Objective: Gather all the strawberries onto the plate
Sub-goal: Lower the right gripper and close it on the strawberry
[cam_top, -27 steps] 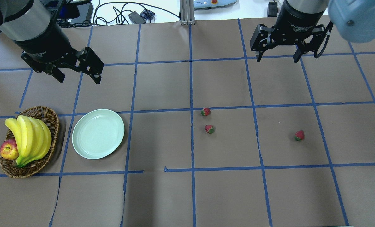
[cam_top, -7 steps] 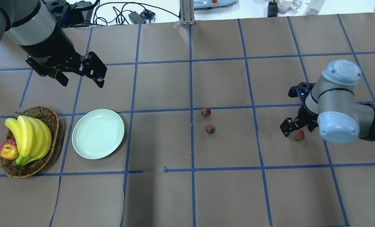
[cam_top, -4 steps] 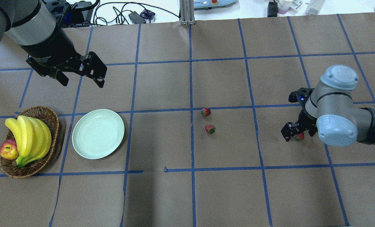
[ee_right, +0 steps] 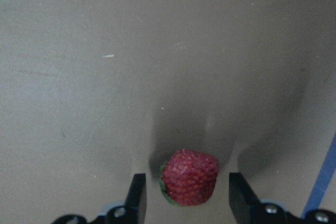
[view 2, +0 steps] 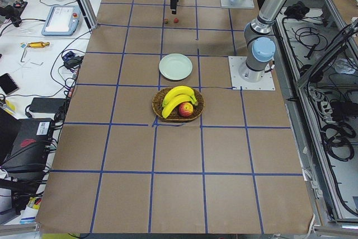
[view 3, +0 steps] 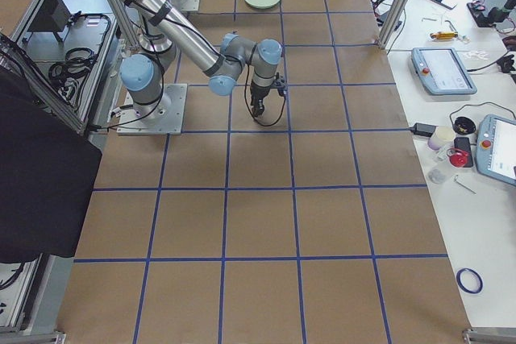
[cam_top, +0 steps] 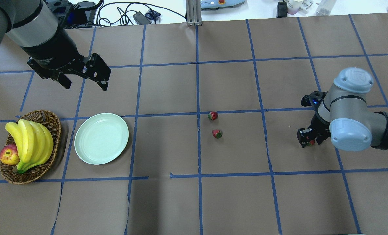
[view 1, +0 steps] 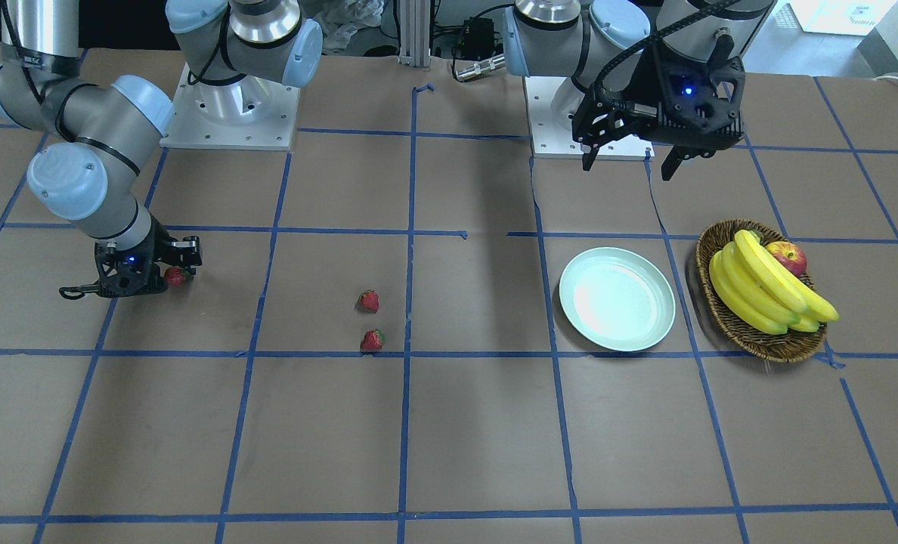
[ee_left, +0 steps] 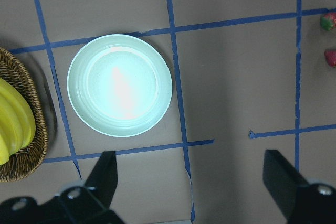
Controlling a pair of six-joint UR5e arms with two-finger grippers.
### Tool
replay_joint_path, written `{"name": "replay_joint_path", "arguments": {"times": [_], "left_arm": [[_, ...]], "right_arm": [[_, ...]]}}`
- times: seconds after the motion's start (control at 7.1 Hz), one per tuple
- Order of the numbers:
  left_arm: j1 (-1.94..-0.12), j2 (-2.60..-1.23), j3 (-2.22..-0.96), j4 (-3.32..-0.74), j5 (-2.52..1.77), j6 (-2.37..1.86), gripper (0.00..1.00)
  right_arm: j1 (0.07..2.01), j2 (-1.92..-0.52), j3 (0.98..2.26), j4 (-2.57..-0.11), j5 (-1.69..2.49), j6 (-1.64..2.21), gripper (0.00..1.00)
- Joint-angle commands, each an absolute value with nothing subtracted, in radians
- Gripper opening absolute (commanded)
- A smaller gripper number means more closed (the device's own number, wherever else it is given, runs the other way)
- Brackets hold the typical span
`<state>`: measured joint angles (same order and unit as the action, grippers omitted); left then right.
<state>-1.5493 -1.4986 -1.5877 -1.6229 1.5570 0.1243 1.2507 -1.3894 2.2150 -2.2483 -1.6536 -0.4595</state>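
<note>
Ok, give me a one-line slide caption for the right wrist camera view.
Right gripper, open, straddles one strawberry lying on the brown table, a gap showing on each side.

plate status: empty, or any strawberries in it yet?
Empty. The plate shows only bare glaze; two strawberries lie mid-table, a third strawberry sits between the right end effector's open fingers.

The overhead camera looks forward and down over the table [cam_top: 168,91], the front-facing one looks steeply back from the opposite edge, and two side cameras look along it from its ends. The left wrist camera looks straight down on the plate [ee_left: 119,85], which all four exterior views share. The right wrist camera sits very close over one strawberry [ee_right: 189,177], bottom centre of its frame.
</note>
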Motion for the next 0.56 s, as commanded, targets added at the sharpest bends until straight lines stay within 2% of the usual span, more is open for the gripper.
{"name": "replay_joint_path", "arguments": {"times": [0.0,0.14,0.42], "left_arm": [[-1.549,-1.497,-1.588,-1.623,1.557,0.124,1.00],[-1.549,-1.497,-1.589,-1.623,1.557,0.124,1.00],[-1.549,-1.496,-1.588,-1.623,1.557,0.124,1.00]], "right_arm": [[1.250,-1.388,2.215,-2.249,-1.652,-0.457,0.23],[1.250,-1.390,2.212,-2.249,-1.651,-0.456,0.07],[1.259,-1.399,2.182,-2.246,-1.652,-0.427,0.04]]}}
